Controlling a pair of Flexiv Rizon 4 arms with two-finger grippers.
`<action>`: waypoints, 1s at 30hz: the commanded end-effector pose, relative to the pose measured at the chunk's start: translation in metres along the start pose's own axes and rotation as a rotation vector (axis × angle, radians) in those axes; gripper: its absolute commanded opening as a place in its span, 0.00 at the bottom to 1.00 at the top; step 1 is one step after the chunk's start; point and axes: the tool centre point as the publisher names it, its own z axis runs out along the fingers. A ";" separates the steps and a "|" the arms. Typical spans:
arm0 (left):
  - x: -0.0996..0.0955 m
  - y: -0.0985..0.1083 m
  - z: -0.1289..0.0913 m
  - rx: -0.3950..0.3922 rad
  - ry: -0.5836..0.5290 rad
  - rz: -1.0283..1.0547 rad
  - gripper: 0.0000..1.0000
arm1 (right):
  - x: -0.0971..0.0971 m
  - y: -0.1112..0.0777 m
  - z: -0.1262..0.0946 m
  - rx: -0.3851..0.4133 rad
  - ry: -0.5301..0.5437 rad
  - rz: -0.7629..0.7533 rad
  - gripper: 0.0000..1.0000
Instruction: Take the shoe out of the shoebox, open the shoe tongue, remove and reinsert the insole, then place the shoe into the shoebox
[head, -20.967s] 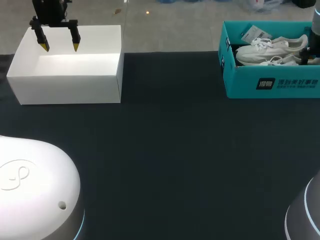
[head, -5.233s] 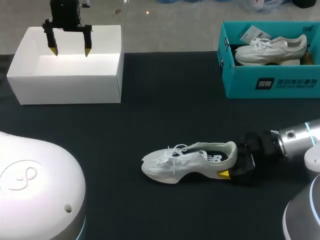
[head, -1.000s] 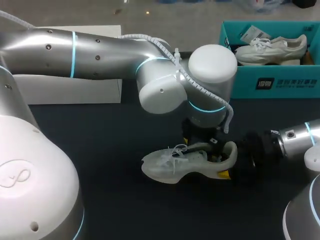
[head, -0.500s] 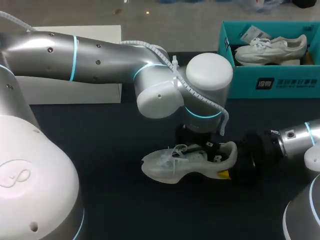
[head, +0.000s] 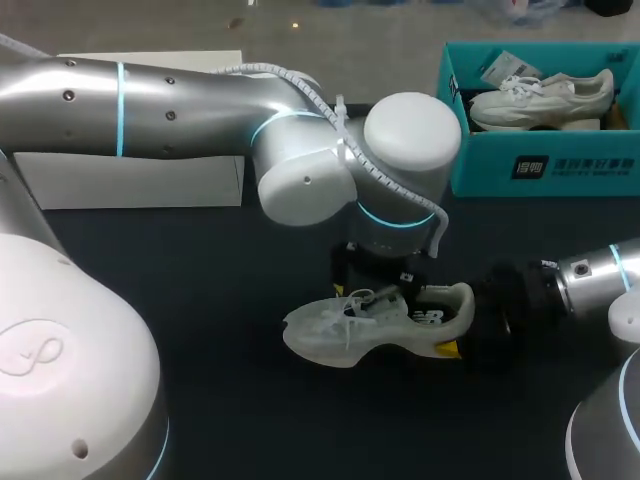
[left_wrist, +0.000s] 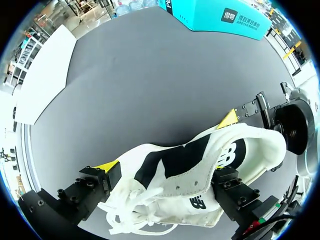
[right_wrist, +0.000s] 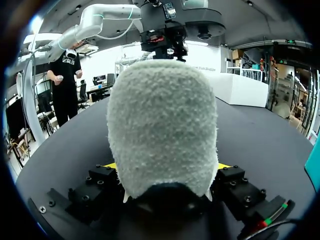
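Observation:
A white sneaker (head: 365, 328) stands upright on the dark table, toe to the left. My right gripper (head: 462, 340) comes in low from the right and is shut on the shoe's heel (right_wrist: 162, 125), which fills the space between its fingers (right_wrist: 100, 187). My left arm reaches across from the left, and its gripper (head: 383, 288) hangs open just over the shoe's laces and tongue. In the left wrist view the shoe (left_wrist: 200, 175) lies between the left gripper's (left_wrist: 165, 172) wide-spread fingers. The teal shoebox (head: 545, 170) stands at the back right.
A second white sneaker (head: 545, 95) lies inside the teal shoebox. A white box (head: 130, 180) stands at the back left, partly hidden behind my left arm. The dark tabletop (head: 250, 400) runs open in front of the shoe.
My left gripper has slid a little leftward along the shoe, from the collar toward the laces. The shoe and my right gripper have stayed where they were.

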 end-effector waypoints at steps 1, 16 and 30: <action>-0.003 0.003 -0.007 -0.012 0.011 -0.007 1.00 | 0.002 -0.004 0.000 0.003 -0.003 0.000 0.00; -0.006 0.012 -0.035 -0.099 0.067 -0.177 1.00 | 0.002 -0.004 0.000 0.003 -0.003 0.000 0.00; -0.010 0.025 -0.050 -0.113 0.178 -0.259 0.53 | 0.002 -0.004 0.000 0.003 -0.003 0.000 0.00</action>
